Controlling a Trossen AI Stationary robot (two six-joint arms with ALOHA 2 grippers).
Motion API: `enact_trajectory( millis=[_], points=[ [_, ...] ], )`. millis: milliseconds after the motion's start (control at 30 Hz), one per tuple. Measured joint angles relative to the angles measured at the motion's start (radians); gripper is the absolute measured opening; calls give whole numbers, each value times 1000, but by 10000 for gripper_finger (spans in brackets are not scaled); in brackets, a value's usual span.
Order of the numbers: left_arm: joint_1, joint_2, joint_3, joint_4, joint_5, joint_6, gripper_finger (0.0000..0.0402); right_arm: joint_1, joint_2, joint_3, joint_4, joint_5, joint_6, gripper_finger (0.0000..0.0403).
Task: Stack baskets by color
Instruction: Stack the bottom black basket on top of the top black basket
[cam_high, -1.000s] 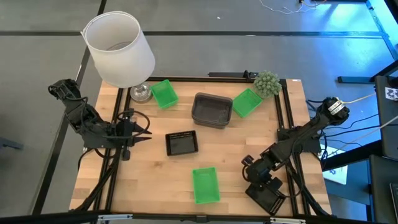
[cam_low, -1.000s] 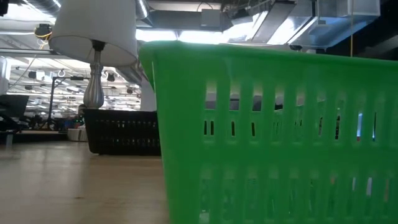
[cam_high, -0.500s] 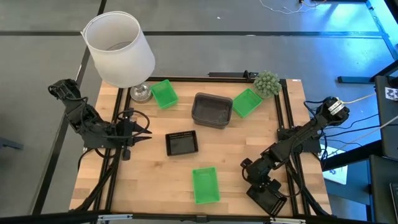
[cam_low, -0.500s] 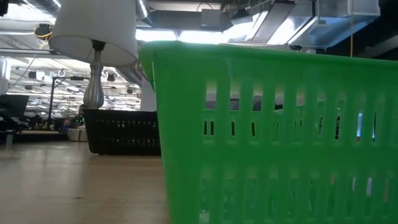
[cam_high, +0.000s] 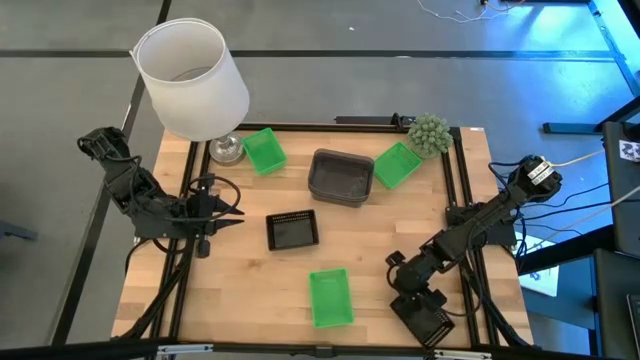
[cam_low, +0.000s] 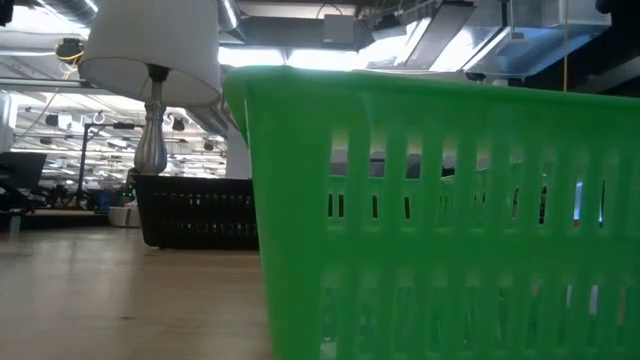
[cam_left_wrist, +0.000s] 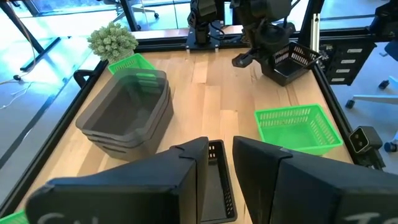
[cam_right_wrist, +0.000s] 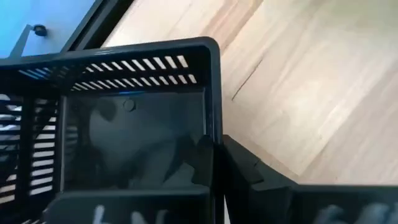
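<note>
Near the table's near right corner, my right gripper (cam_high: 413, 291) is shut on a black basket (cam_high: 425, 320). Another black basket (cam_high: 292, 230) sits mid-table; my left gripper (cam_high: 228, 214) hovers open beside it at the left, its fingers (cam_left_wrist: 221, 158) pointing at it. The grey baskets (cam_high: 341, 177) stand nested at the centre back. Green baskets lie singly: one (cam_high: 265, 150) by the lamp, one (cam_high: 397, 163) by the plant, one (cam_high: 331, 297) near the front edge, which also fills the low view (cam_low: 440, 220). My right gripper pinches one wall of the black basket at its rim (cam_right_wrist: 214, 127), on the side facing the table's middle. One finger (cam_right_wrist: 200, 158) is inside the basket and one (cam_right_wrist: 252, 167) outside. The fingers slant down from above. Whether the basket's floor is off the table I cannot tell.
A white lampshade (cam_high: 192, 78) on its metal foot (cam_high: 226, 149) stands at the far left corner, a small round plant (cam_high: 429, 132) at the far right. Black frame rails (cam_high: 457, 180) run along the table's sides. Bare wood lies between the baskets.
My right gripper has tipped further down over the black basket's wall. The basket has shifted slightly toward the table's left.
</note>
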Motion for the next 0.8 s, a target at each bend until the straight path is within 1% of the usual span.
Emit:
enact_trajectory(
  millis=[67, 167, 333, 433, 667, 733, 800],
  points=[
    [0, 0, 0, 0, 0, 0, 66, -1, 0, 0, 2, 30, 41, 13],
    [0, 0, 0, 0, 0, 0, 66, -18, 0, 11, -2, 44, 70, 8],
    [0, 0, 0, 0, 0, -20, 66, -61, 0, 90, -18, 57, 165, 6],
    [0, 0, 0, 0, 9, -23, 66, -88, 0, 177, -106, 75, 188, 6],
    [0, 0, 0, -1, 30, -18, 66, -154, 0, 433, -431, 198, 201, 6],
    [0, 0, 0, -1, 40, -11, 66, -175, 0, 500, -474, 246, 222, 6],
    [0, 0, 0, -1, 43, -4, 66, -204, 0, 556, -472, 309, 255, 6]
  ],
)
